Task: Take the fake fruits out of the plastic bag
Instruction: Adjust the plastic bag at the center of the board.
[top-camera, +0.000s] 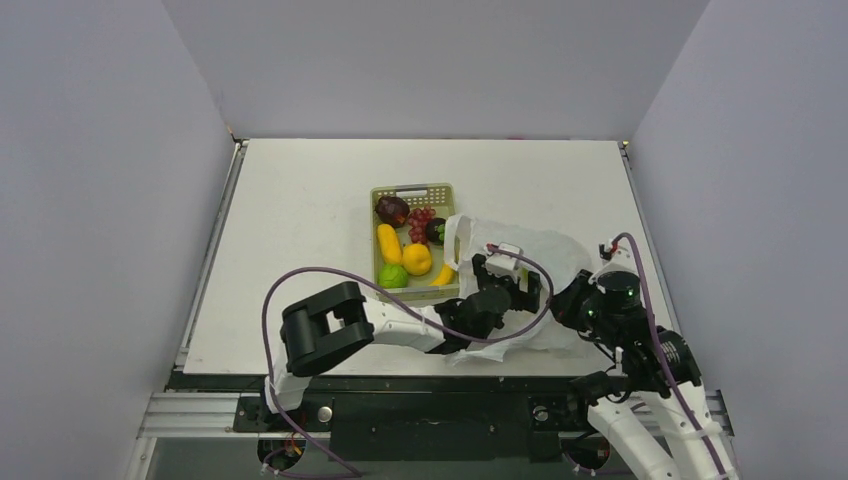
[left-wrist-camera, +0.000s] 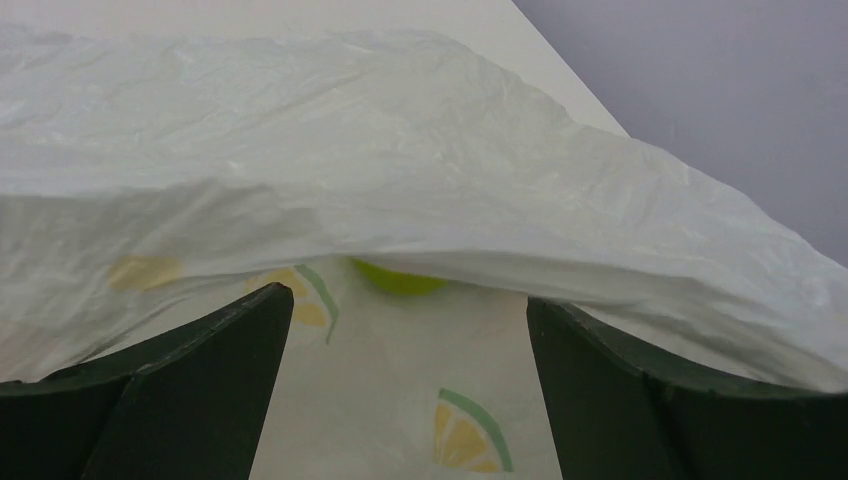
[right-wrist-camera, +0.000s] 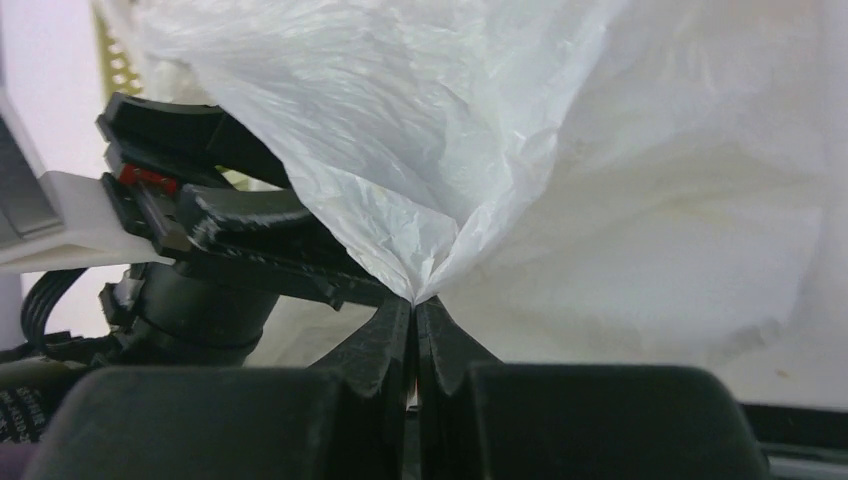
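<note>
Top external view had the white plastic bag (top-camera: 545, 250) lying on the table (top-camera: 300, 240), just right of a yellow-green slotted basket (top-camera: 412, 189), one handle loop reaching the basket's right rim. Basket held fake fruits: maroon round fruit (top-camera: 391, 210), red grapes (top-camera: 421, 220), orange (top-camera: 417, 259), green round fruit (top-camera: 393, 276), banana (top-camera: 444, 276). Jaw states were unreadable from up there.

Left wrist view filled that in: left gripper (left-wrist-camera: 400, 300) was spread wide, nothing between its fingers, pushed under the bag's lifted upper layer and over the lower layer with its lemon-slice prints (left-wrist-camera: 470, 432). Ahead, deeper in the bag, sat a yellow-green fruit (left-wrist-camera: 398, 278), possibly a lime; only its lower edge showed.

Right wrist view alone showed the right gripper (right-wrist-camera: 415, 308) clamped fully together on a pinched fold of the bag, film fanning up from the tips, with the left gripper's black body just beside it on the left.

Table was off-white and matte; plain grey walls (top-camera: 420, 60) closed in three sides.
</note>
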